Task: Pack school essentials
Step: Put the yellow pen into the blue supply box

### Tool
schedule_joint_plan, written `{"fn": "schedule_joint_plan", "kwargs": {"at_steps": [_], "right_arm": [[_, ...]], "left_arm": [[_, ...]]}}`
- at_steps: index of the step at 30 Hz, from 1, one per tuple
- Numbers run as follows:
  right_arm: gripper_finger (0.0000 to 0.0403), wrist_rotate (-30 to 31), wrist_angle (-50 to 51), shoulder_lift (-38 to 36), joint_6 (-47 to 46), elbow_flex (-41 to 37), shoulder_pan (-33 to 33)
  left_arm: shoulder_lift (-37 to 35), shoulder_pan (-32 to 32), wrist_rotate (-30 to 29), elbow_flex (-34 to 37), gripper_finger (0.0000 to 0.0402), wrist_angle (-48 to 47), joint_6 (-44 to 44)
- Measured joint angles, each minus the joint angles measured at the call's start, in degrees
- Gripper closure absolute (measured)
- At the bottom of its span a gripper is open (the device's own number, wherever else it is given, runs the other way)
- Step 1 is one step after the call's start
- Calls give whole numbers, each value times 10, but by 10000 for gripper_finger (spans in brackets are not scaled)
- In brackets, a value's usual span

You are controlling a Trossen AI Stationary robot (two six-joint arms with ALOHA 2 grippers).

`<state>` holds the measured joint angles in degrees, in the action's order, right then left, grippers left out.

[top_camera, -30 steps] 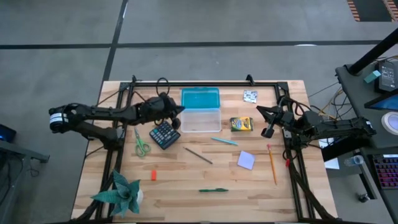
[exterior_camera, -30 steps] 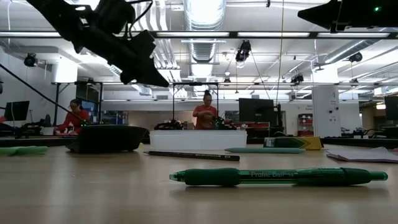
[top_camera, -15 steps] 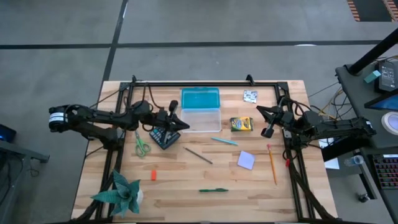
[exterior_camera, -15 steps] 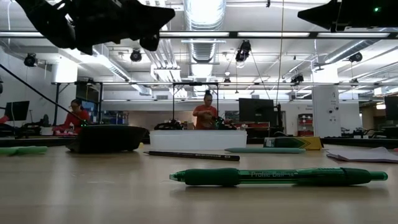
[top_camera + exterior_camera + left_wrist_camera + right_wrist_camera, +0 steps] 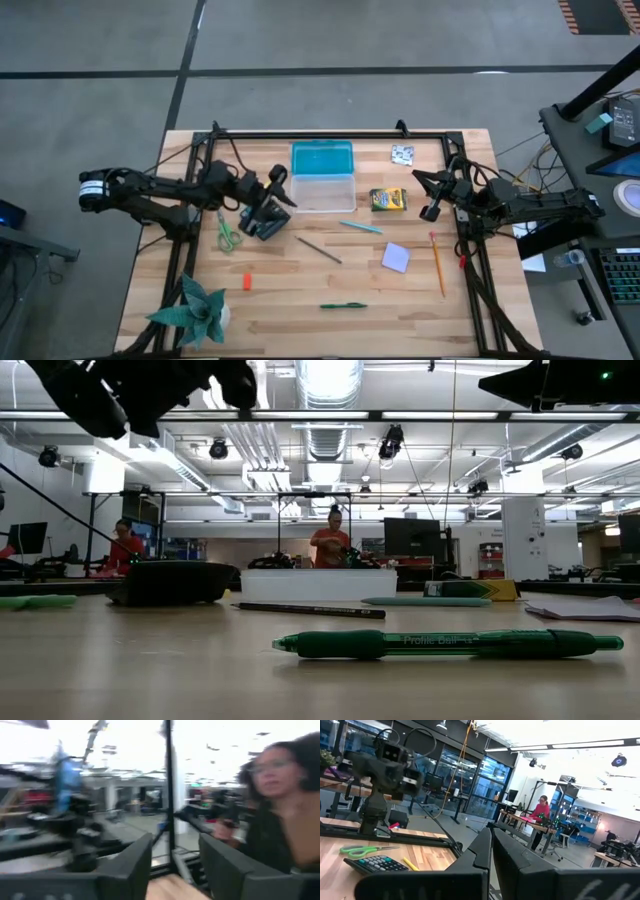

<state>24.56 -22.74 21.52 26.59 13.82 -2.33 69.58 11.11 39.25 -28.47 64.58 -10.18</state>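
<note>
Your table [image 5: 300, 300] is pale wood planking framed by dark rails. At its far centre stands a clear rectangular plastic box [image 5: 322, 178] with a teal lid; nothing lies inside it. Just left of the box rests a dark slab-shaped calculator [image 5: 263, 216], and left of that the green-handled scissors [image 5: 226, 230]. Right of the box lies the flat yellow-green crayon pack [image 5: 388, 199]. In the middle of the table you see a thin teal pen [image 5: 359, 227], a slim dark pencil [image 5: 318, 249], the square lavender note pad [image 5: 396, 257], an orange pencil [image 5: 437, 264] and a small orange eraser [image 5: 246, 281]. Nearest you lies a glossy green pen [image 5: 448, 644]. A spiky-leaved plant decoration [image 5: 195, 309] sits at the near left corner.

Your left arm stretches across from the left edge; the left gripper [image 5: 275, 191] hovers over the calculator, its fingers [image 5: 127, 867] parted and empty. Your right arm waits folded at the right edge, with the right gripper [image 5: 431, 195] pressed closed on nothing.
</note>
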Motion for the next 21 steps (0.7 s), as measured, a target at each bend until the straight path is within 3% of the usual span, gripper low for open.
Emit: {"fn": "schedule_joint_plan", "kwargs": {"at_steps": [6,14,17,21], "right_arm": [[394,0,0,0,0,0,0],[394,0,0,0,3,0,0],[394,0,0,0,3,0,0],[394,0,0,0,4,0,0]], "left_arm": [[0,-4,18,0,199,38,-1],[-2,-2,6,0,189,9,-4],[-15,13,-100,0,189,-139,-29],[-33,29,-369,-20,189,-463,-50]]}}
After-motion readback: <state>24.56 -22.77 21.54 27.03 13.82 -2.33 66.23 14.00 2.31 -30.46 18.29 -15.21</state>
